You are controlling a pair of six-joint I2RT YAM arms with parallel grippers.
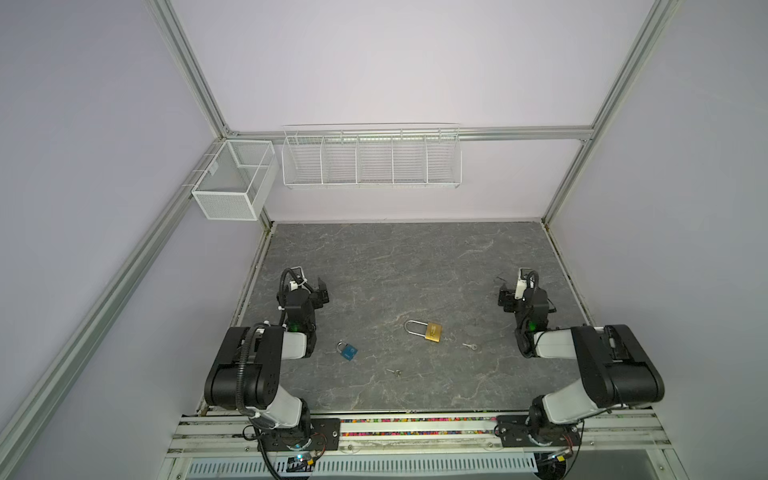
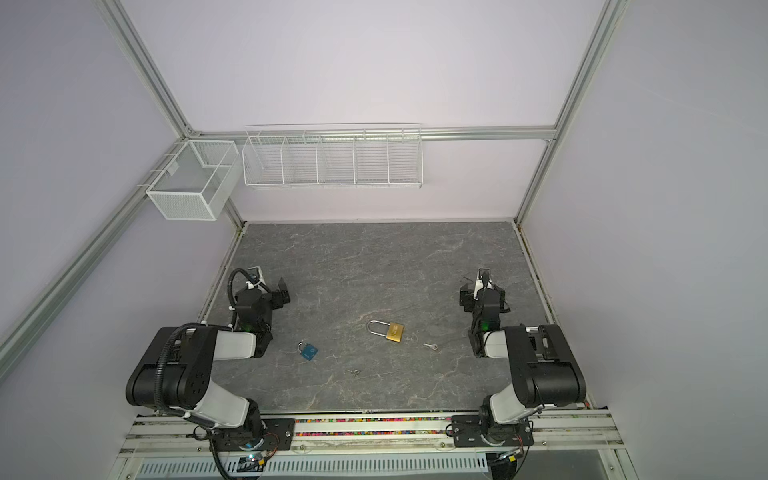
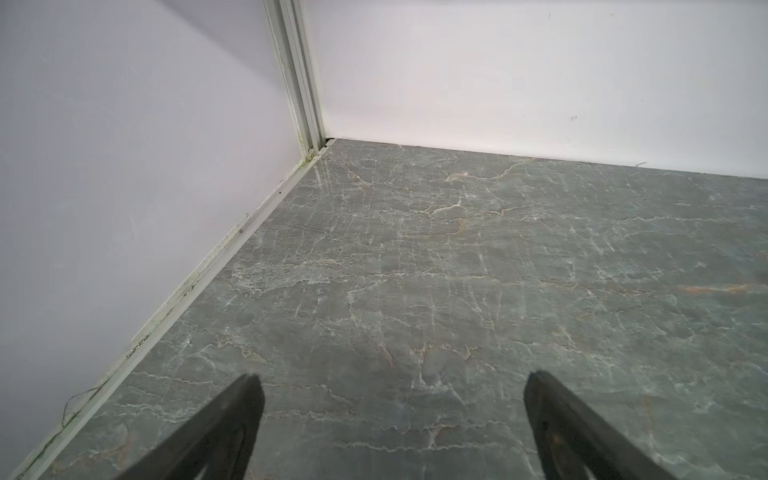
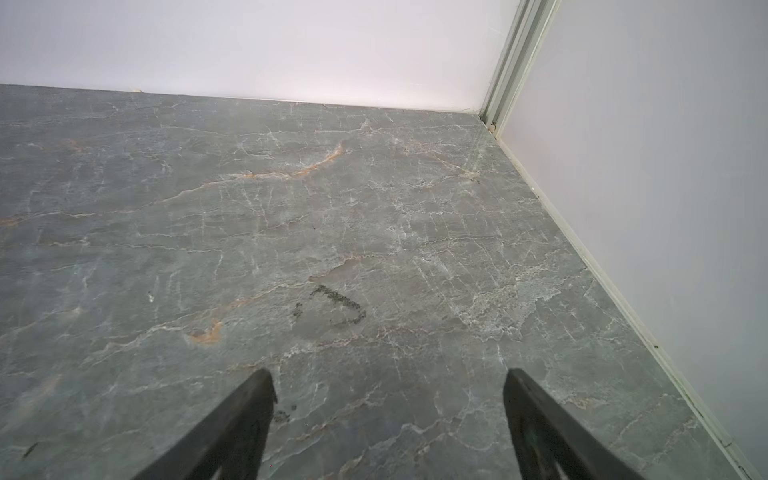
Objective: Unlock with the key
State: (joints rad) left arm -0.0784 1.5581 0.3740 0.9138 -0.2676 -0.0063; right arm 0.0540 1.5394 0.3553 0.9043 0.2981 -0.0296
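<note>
Long-shackled brass padlock (image 1: 433,331), lying flat; small silver key (image 1: 471,345) near

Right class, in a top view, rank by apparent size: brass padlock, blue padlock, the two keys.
1. brass padlock
2. blue padlock
3. right key and front key: tiny, too alike to rank.

Both top views look down from high at the whole desk (image 1: 374,270). Wrist views sit low, facing back corners.
</note>
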